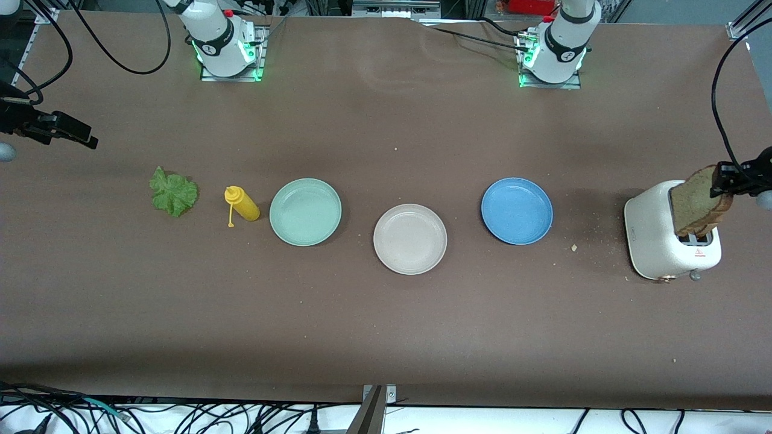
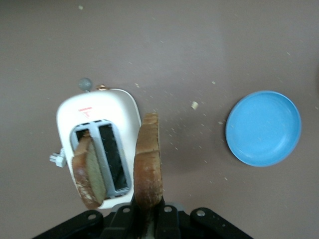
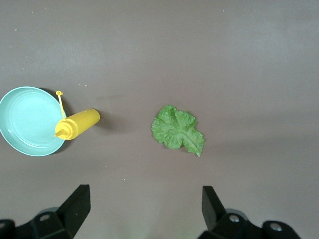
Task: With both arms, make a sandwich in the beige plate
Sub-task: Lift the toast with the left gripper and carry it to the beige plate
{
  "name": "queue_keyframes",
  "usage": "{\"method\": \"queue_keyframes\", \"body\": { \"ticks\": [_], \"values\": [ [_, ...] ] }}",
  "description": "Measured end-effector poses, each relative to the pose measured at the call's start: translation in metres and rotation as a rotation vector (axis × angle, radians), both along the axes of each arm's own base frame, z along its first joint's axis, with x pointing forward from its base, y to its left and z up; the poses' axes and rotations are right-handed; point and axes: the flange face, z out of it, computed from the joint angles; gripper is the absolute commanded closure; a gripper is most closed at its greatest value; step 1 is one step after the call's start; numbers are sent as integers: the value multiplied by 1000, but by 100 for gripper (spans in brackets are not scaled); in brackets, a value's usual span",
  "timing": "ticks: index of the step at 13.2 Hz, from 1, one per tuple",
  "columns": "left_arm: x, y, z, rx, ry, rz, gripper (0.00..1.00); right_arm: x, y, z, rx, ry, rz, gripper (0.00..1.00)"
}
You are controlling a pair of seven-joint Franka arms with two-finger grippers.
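Front view shows the left gripper (image 1: 724, 184) up over the white toaster (image 1: 669, 253) at the left arm's end of the table, its jaws clamped tight on a slice of toasted bread (image 1: 699, 202) that it holds upright by the top edge. From the left wrist view, that held slice (image 2: 148, 159) hangs clear beside the slots, while a second slice (image 2: 88, 172) sits tilted in one slot of the toaster (image 2: 94, 109).

The beige plate (image 1: 410, 239) lies bare at the middle of the table, well apart from the held bread, with the blue plate (image 1: 517, 210) between it and the toaster, and the mint-green plate (image 1: 305, 211) on its other flank.

The right gripper (image 1: 60, 129) hangs over the right arm's end of the table, jaws spread wide and holding nothing. The lettuce leaf (image 3: 177, 129) lies flat on the table below, near the yellow squeeze bottle (image 3: 77, 123).
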Motion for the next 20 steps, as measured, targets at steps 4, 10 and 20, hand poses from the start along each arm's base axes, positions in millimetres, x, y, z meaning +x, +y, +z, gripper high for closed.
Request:
{"method": "queue_keyframes", "body": {
  "ticks": [4,10,20],
  "values": [
    [4,-61,-25,-167,106,-51,100,1,0,-2,1,4,0,1],
    [21,-163,-99,-381,252,-108,100,3,0,-8,2,16,0,1],
    [36,-278,-201,-737,440,119,100,6,-4,-28,7,50,-1,1]
  ]
}}
